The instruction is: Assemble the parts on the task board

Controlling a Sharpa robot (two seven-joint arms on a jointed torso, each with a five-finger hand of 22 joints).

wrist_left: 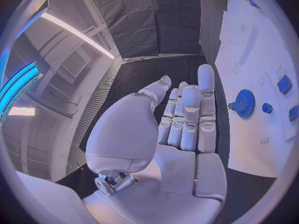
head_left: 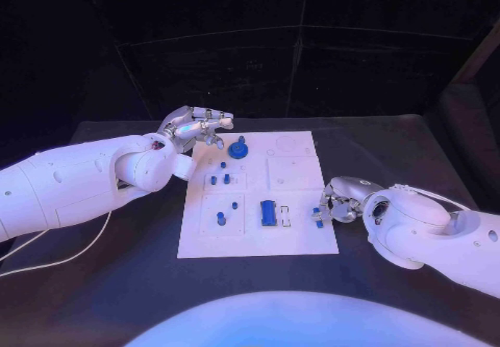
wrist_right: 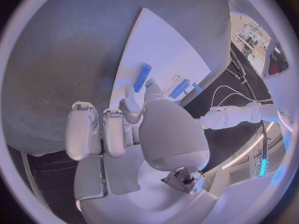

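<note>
Centrally on the black counter (head_left: 125,289) lies one white board (head_left: 261,238), long side running away from the robot. Two white arms reach it, one from each side. The left hand (head_left: 198,124) hovers at the board's far left corner, just beside the gear; in its wrist view the fingers (wrist_left: 190,117) stand straight and together with the thumb off to the side, released and grasping nothing. The right hand (head_left: 339,202) sits at the board's right edge near the robot, its fingertips touching a small blue part (head_left: 318,215) there; whether it is pinching that part or only resting against it, I cannot tell.

One blue gear (head_left: 238,150) stands near the board's far left end, well apart from the right hand. One blue bar (head_left: 268,212), the longest of the parts, lies in the board's near half, just beside a pale outlined slot. About five small blue pegs show on the board's left half: three near the middle (head_left: 220,176) and two nearer the robot (head_left: 221,217). The exact count is hard to settle at this scale.
</note>
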